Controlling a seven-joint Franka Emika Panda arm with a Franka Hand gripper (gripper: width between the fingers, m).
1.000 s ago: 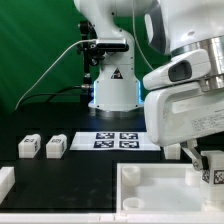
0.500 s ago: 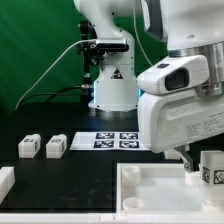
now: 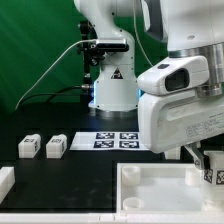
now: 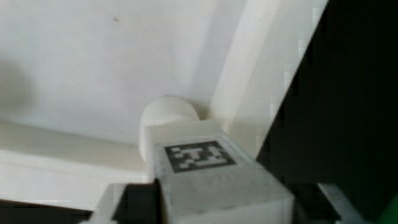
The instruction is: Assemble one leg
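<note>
My gripper [image 3: 207, 166] is shut on a leg [image 3: 212, 171], a small white block with a square marker tag. It holds the leg upright at the near right corner of the large white tray-like part [image 3: 150, 187]. In the wrist view the leg [image 4: 205, 150] sits between my fingers [image 4: 128, 207], its rounded end against the tray's inner corner by the rim [image 4: 249, 70]. Two more legs [image 3: 29, 146] [image 3: 56, 145] lie on the black table at the exterior view's left.
The marker board [image 3: 118, 139] lies flat mid-table behind the tray. The arm's base [image 3: 110, 90] stands behind it. Another white part [image 3: 5, 182] shows at the exterior view's lower left edge. A green backdrop closes the far side.
The arm's wrist housing has shifted slightly toward the exterior view's left. The leg has stayed at the tray's right corner, now held.
</note>
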